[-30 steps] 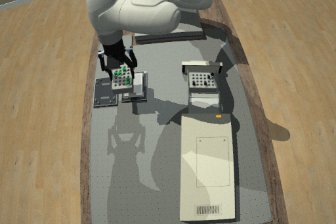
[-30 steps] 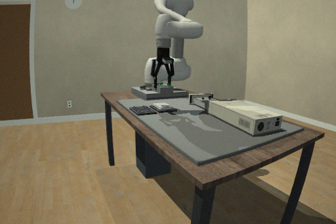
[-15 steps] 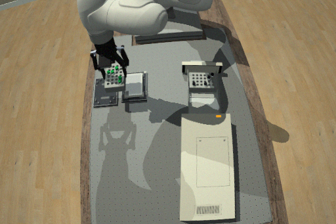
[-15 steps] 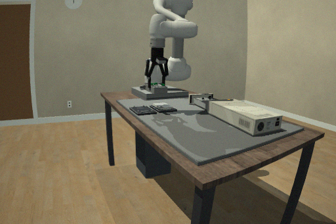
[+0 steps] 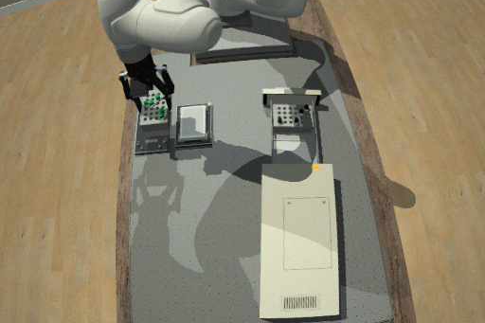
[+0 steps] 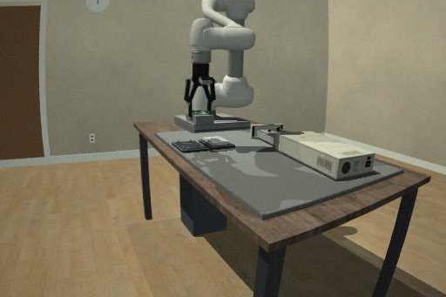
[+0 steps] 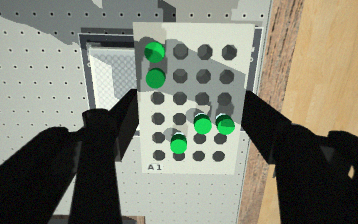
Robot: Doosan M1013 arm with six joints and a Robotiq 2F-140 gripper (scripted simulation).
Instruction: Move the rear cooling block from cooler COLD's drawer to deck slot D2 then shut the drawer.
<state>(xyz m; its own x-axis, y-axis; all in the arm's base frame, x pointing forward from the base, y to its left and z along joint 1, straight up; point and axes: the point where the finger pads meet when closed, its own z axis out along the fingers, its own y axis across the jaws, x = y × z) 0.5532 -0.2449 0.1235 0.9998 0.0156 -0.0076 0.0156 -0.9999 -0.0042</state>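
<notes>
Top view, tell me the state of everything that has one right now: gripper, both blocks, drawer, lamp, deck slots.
Gripper: shut on the rear block.
Rear block: held above D2, five green tubes seated.
Front block: in the drawer.
Drawer: open.
Lamp: lit.
D2: not yet filled.
D1: occupied.

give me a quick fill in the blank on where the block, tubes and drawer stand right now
The tool is shut on the block with ___ green tubes.
The lamp on the cooler glows ___.
The cooler's drawer stands ___.
The block left in the drawer holds tubes colored ___.

Missing words: five; orange; open; black
</notes>
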